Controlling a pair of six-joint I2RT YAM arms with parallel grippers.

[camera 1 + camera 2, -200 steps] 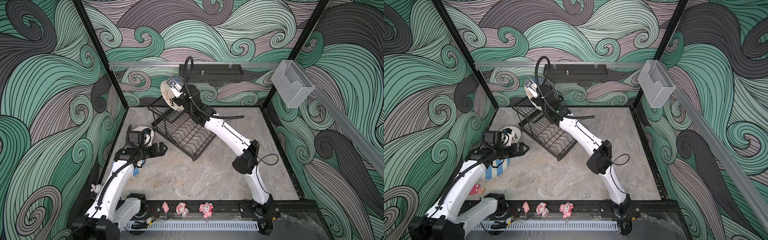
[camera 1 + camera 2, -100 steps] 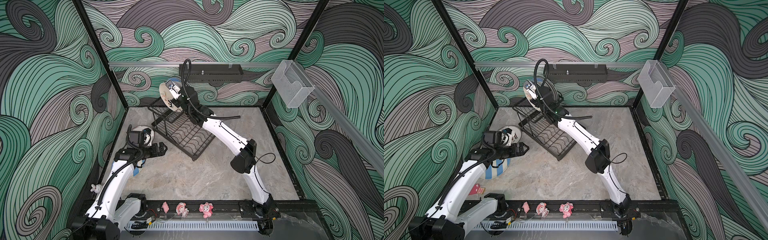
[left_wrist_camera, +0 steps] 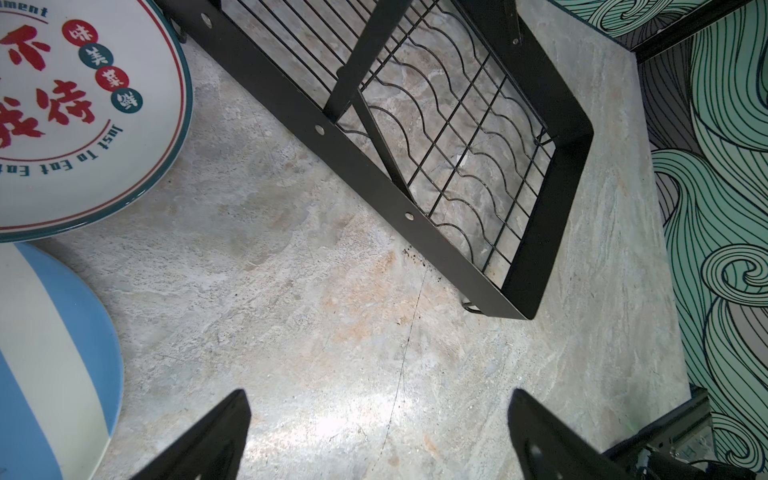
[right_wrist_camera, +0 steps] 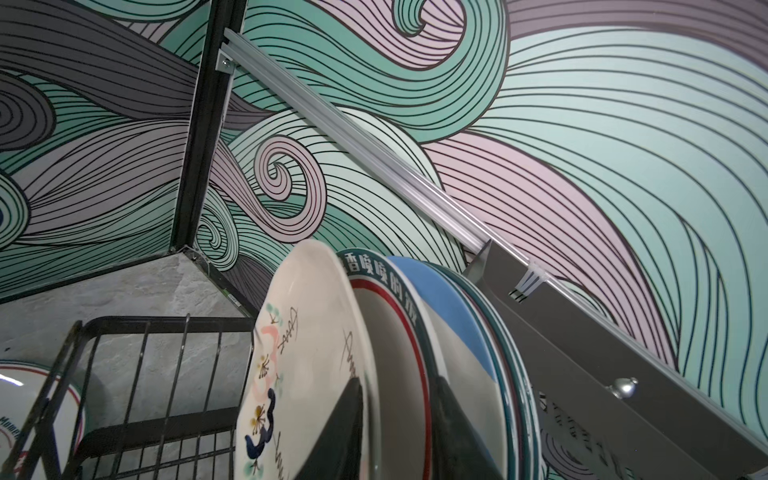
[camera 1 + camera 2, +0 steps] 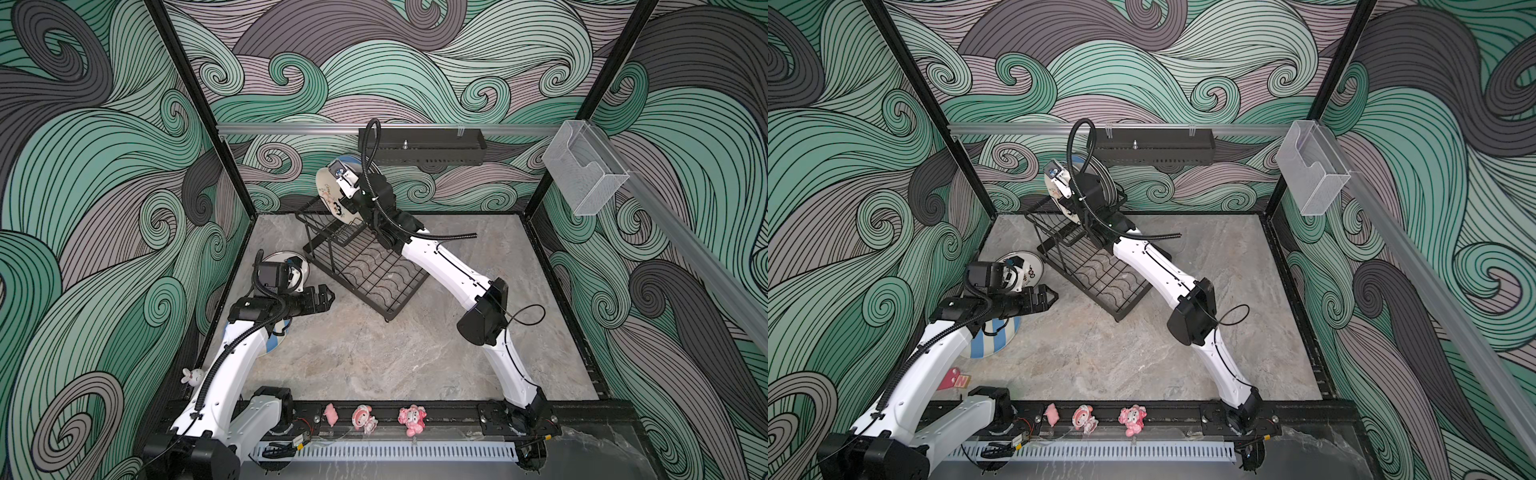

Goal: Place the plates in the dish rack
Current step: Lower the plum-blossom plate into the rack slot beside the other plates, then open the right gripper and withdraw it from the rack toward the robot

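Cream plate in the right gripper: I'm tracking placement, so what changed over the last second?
The right gripper shifted the cream plate slightly left in both top views, beside the racked plates; its fingers straddle the rim with a gap, perhaps letting go. The left gripper, teal-rimmed plate, striped plate and dish rack stayed put.

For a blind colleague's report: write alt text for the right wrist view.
A painted cream plate stands on edge in the dish rack, first in a row of plates, the right gripper's fingers straddling its rim.

My fingers [image 4: 347, 428] black; dish rack [image 4: 158, 434] black wire; in it cream plate [image 4: 307, 332], blue-pink-black drawings; teal-red-rimmed plate [image 4: 395, 328] behind.
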